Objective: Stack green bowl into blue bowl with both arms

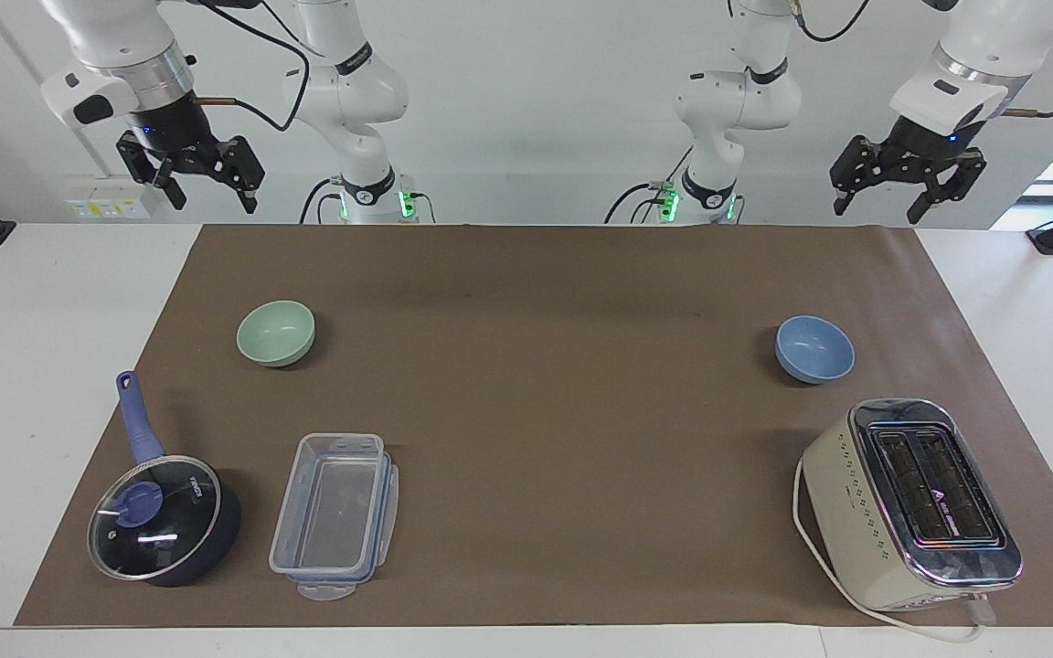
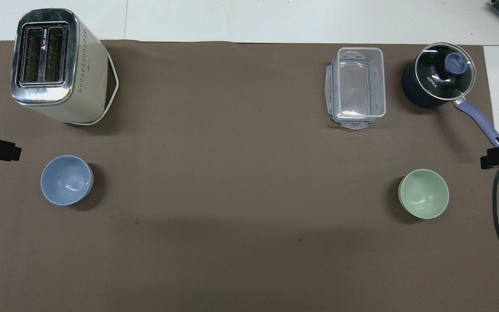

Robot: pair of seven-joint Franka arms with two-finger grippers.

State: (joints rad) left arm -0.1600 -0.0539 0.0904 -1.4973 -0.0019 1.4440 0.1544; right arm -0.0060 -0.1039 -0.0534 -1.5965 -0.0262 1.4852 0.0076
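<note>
Both claws hung open and empty: right claw (image 1: 200, 178) at ten o'clock, left claw (image 1: 909, 180) at two. I'd pinch the green bowl (image 1: 276, 333) by its rim, then carry it to the blue bowl (image 1: 814, 348).

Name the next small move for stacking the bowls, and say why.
Probably lower the right end effector onto the green bowl. Both end effectors hang open and high, the left end effector too, and the green bowl sits alone at the right arm's end, apart from the blue bowl.
</note>
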